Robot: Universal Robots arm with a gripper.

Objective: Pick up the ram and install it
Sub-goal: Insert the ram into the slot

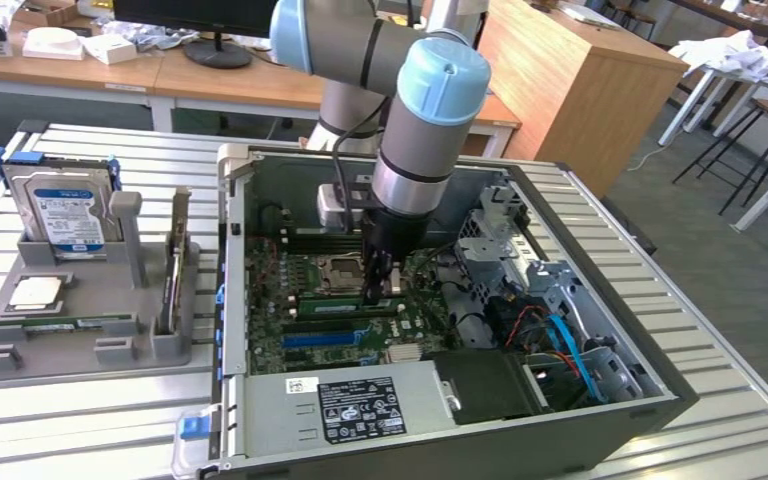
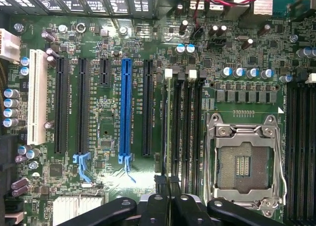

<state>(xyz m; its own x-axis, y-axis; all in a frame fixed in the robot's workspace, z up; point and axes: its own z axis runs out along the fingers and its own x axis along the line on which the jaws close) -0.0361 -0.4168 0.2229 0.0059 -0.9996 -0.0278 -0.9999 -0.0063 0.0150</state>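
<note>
While you are looking down through the wrist view, the gripper (image 2: 169,189) is pinching the ram (image 2: 169,132) between its dark fingers (image 2: 155,201), which are pressing almost together on the thin board, so you are seeing the stick edge-on as a narrow line. It is lying along the memory slots (image 2: 185,132), in line with the one nearest the long black expansion slot (image 2: 147,107), and you cannot tell from here whether it is sitting in that slot or just above it. The empty processor socket (image 2: 245,159) is sitting just beside those slots on their other side, and the blue expansion slot (image 2: 125,107) is running parallel further off on the motherboard (image 2: 106,122). In the exterior view you are watching the arm (image 1: 418,130) reaching down into the open computer case (image 1: 584,440), with the gripper (image 1: 381,290) standing upright over the middle of the board and the ram (image 1: 337,306) showing as a green strip at its tips. Toward the exterior view's left, close beside the case, the grey holder (image 1: 144,350) is resting on the slatted table (image 1: 77,420), carrying the blue-labelled hard drive (image 1: 64,215) upright at its far end and the square silver processor chip (image 1: 35,292) lying flat nearer the camera.
</note>
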